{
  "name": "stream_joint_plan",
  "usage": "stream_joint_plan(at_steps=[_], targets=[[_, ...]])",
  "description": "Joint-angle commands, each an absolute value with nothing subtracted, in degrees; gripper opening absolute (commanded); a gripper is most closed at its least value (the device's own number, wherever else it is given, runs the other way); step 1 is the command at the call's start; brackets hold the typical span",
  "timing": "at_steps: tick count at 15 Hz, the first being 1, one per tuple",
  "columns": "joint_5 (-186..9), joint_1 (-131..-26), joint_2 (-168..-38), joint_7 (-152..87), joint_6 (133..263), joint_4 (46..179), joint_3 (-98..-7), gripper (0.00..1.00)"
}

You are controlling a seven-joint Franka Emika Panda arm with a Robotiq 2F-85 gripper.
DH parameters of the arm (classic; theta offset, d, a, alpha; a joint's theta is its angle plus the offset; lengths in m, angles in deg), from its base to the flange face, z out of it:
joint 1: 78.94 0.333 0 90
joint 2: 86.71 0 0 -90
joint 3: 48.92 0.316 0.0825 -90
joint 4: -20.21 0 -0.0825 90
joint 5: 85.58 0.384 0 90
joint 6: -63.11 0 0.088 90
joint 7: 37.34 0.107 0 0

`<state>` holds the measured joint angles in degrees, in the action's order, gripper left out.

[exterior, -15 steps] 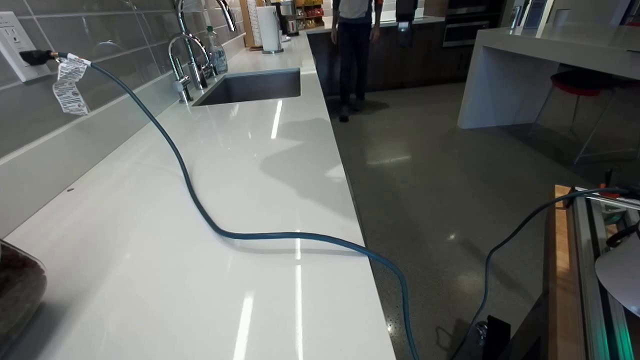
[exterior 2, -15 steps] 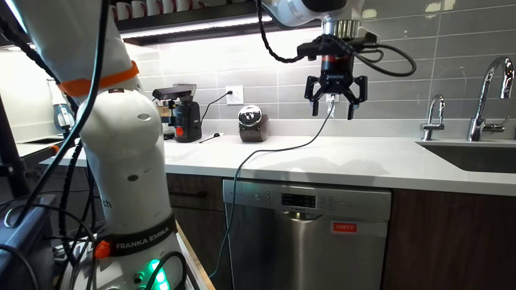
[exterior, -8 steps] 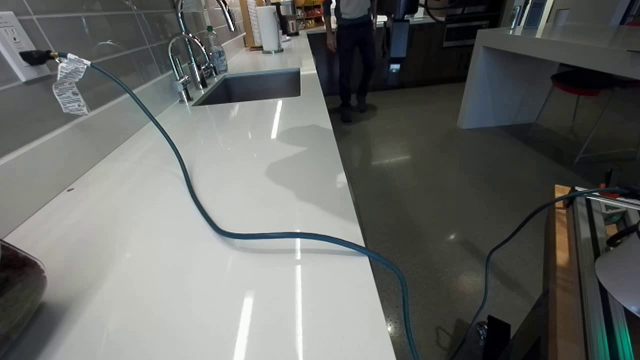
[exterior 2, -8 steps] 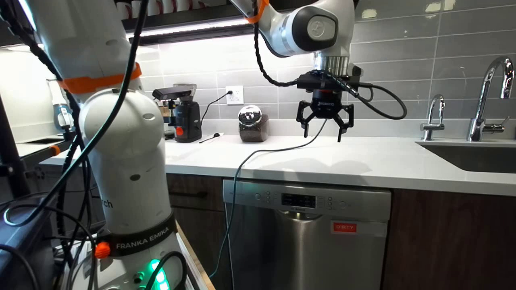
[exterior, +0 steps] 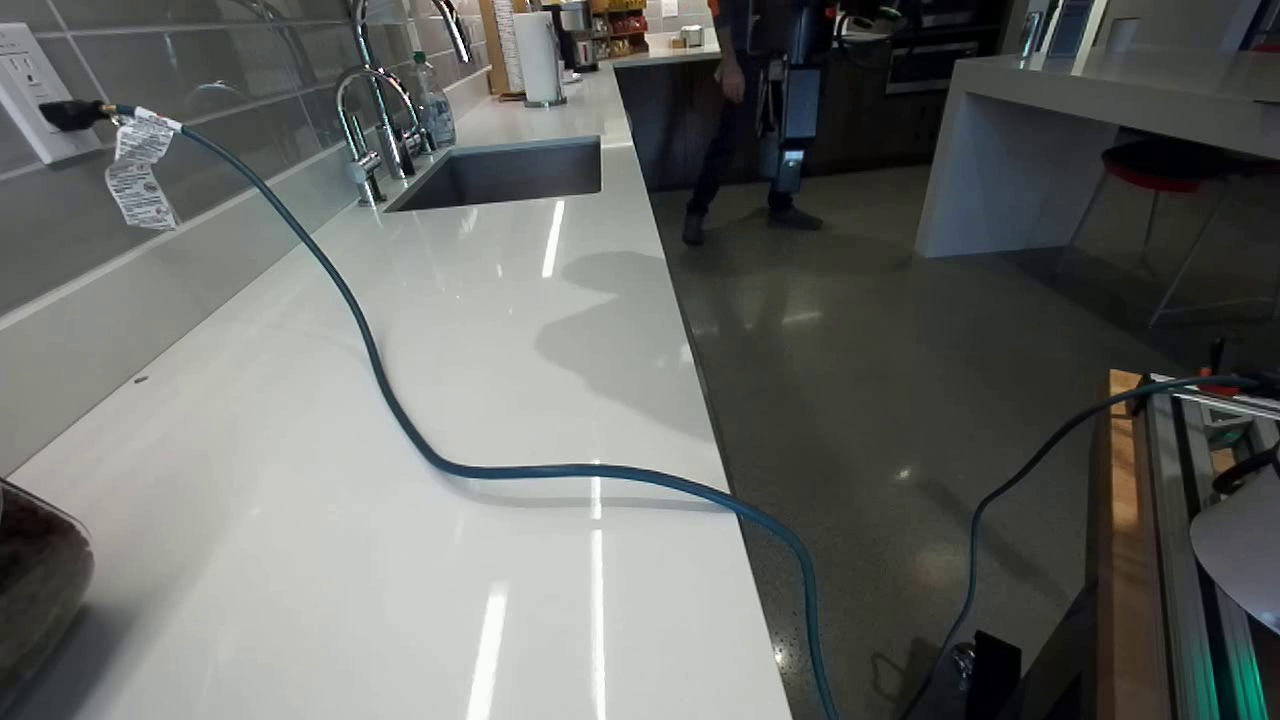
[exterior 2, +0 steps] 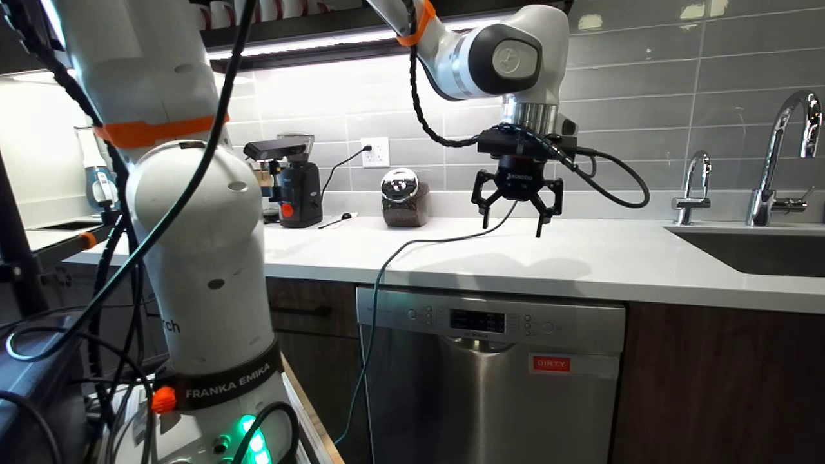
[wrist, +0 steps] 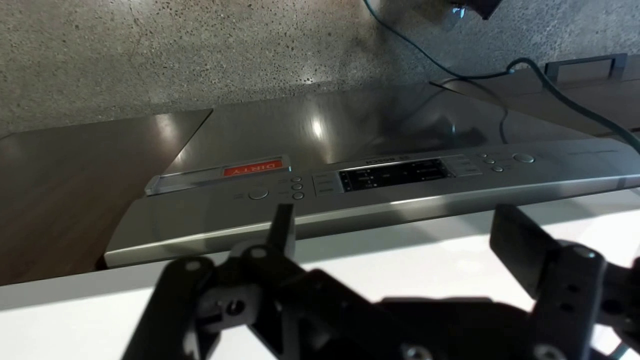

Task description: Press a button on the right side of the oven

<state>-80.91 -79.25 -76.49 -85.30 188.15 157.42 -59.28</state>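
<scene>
An oven shows in the background. A steel dishwasher (exterior 2: 477,386) stands under the counter, with a control panel and a red DIRTY sign. On the right of its display sit small buttons (exterior 2: 527,322) and a round button (exterior 2: 548,327). The wrist view is turned round, so these buttons (wrist: 297,187) and the round button (wrist: 258,194) lie left of the display. My gripper (exterior 2: 513,227) is open and empty, pointing down, above and apart from the panel. In the wrist view the gripper (wrist: 395,212) has its left finger close below the buttons in the picture. It also shows edge-on (exterior: 788,178).
A white countertop (exterior 2: 464,258) overhangs the panel. A blue-green cable (exterior 2: 419,241) crosses it and hangs over the panel's left end. A glass jar (exterior 2: 405,209), a coffee grinder (exterior 2: 300,190) and a faucet (exterior 2: 767,187) stand behind. A person (exterior: 710,165) stands beyond the gripper.
My gripper has come down from well above the counter and shifted slightly left in an exterior view, quickly first, then slower. It stays open. The person behind has stepped sideways.
</scene>
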Motion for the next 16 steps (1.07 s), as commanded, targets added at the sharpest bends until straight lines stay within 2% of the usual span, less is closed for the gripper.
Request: stream_joint_plan(at_steps=[1, 7, 16], targets=[[-80.74, -80.11, -76.52, -85.41, 188.02, 157.35, -58.43, 1.0], [-83.74, -80.91, -80.21, -83.03, 200.39, 161.55, -57.61, 1.0], [-72.35, -81.73, -87.79, -92.95, 214.65, 166.05, -57.41, 1.0]])
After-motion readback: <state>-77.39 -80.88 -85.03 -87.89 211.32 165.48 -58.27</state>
